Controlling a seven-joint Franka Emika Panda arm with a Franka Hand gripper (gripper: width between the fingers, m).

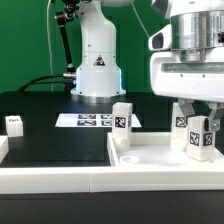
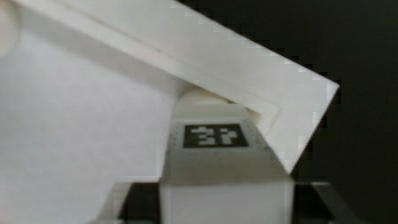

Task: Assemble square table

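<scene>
Gripper point(image 1: 197, 120) status: jaws closed partway onto an upright peg leg point(image 1: 198, 138). The wrist view confirms the grasp. The leg point(image 2: 221, 160) rises between the two fingers point(image 2: 139, 205) with its tag facing the camera.

Location of the work: the square table top point(image 1: 150, 157) lies flat at the exterior view's right, rim upward. In the wrist view the held leg's far end sits just inside a raised corner of the top point(image 2: 267, 85). Whether that end is seated, touching or just clear of the surface cannot be told.

Progress, judged from how the parts lie:
- A second leg point(image 1: 122, 117) stands upright at the top's corner toward the exterior view's left. It is probably fitted, but the joint is not visible.
- Another tagged piece point(image 1: 181, 122) shows just beside the held leg. It is likely a third leg, but is too hidden to confirm.
- A small tagged white block stands on the black table point(image 1: 55, 145) well apart from the top, at the exterior view's left.

The marker board point(image 1: 92, 120) lies flat behind the top, in front of the robot base point(image 1: 97, 70).

Assessment: the assembly is mid-course. The held leg needs seating and tightening.
</scene>
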